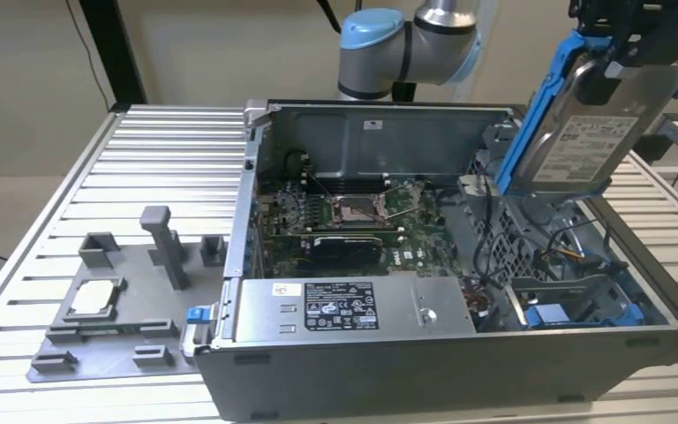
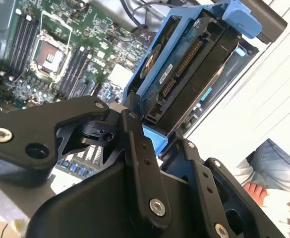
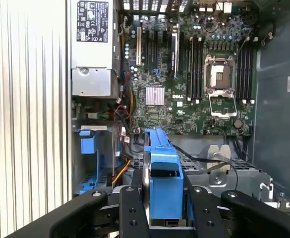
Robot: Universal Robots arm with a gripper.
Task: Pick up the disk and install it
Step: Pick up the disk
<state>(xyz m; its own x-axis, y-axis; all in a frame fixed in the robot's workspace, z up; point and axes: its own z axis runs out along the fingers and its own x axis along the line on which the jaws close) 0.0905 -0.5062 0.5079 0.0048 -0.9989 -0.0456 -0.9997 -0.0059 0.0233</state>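
You have the disk (image 1: pixel 577 141) in the air in its blue frame, nearly on end, above the open computer case (image 1: pixel 433 367) at the exterior view's right. Your gripper (image 1: pixel 610 71) is clamped tight on the frame's top edge, with the motherboard (image 3: pixel 184 84) below.

I get soft, even room light in exterior view. Table (image 2: pixel 256 106) blown out white in both wrist views. Case (image 1: pixel 369 132) interior shaded. Disk (image 1: pixel 581 132) face catches mild sheen.
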